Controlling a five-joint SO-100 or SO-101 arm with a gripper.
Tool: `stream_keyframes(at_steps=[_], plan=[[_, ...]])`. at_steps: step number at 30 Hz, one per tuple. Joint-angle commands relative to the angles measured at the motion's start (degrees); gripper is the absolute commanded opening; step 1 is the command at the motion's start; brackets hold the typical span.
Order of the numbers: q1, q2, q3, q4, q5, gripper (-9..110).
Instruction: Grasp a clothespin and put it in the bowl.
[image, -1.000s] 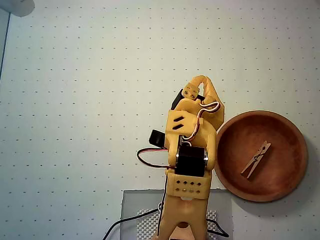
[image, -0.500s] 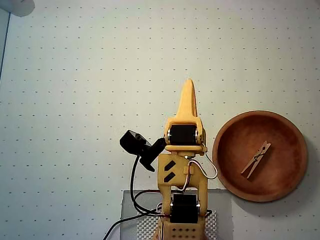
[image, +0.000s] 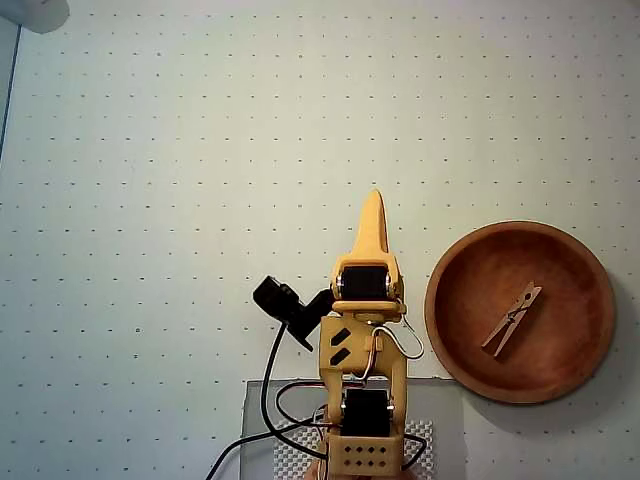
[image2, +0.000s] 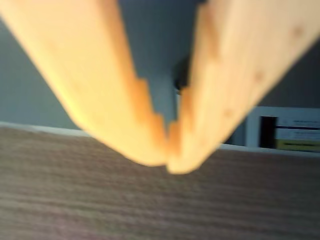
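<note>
**Clothespin lying in the bowl, fingers closed and empty**

You are looking down, in the overhead view, at the clothespin (image: 512, 319) lying inside the bowl (image: 455, 335), about at the bowl's centre and tilted diagonally, its upper end pointing toward the bowl's upper right rim. It is touching only the bowl's floor, clear of the rim all round.

Taking the bowl as your landmark: the arm (image: 364, 340) is standing just left of it, apart from the rim, with a narrow strip of dotted white surface (image: 180, 180) showing between them. The gripper (image: 373, 200) is pointing up the picture, its tip sitting above and left of the bowl's top edge. In the wrist view the fingers (image2: 125, 100) are meeting at their tips, closed on nothing, and are blurred.

Above the bowl and far to its left, the surface is lying open right out to the picture's edges. The bowl's right rim is sitting close to the right edge of the view. Below and left of the bowl, a grey base plate (image: 265, 410) is sitting under the arm, with black cable (image: 268, 375) looping beside it.
</note>
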Motion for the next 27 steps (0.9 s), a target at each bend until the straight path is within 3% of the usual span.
stream_keyframes(at_steps=[1, 11, 15, 19, 27], plan=[[-0.4, 1.0, 0.6, -0.8, 0.8, -3], [-0.5, 0.9, 8.3, -0.4, 1.1, -3], [-0.5, 1.0, 8.1, 1.6, 7.1, -3], [-0.8, 1.0, 8.0, 7.6, 12.9, -3], [-0.8, 1.0, 7.9, 19.5, 13.0, -3]])
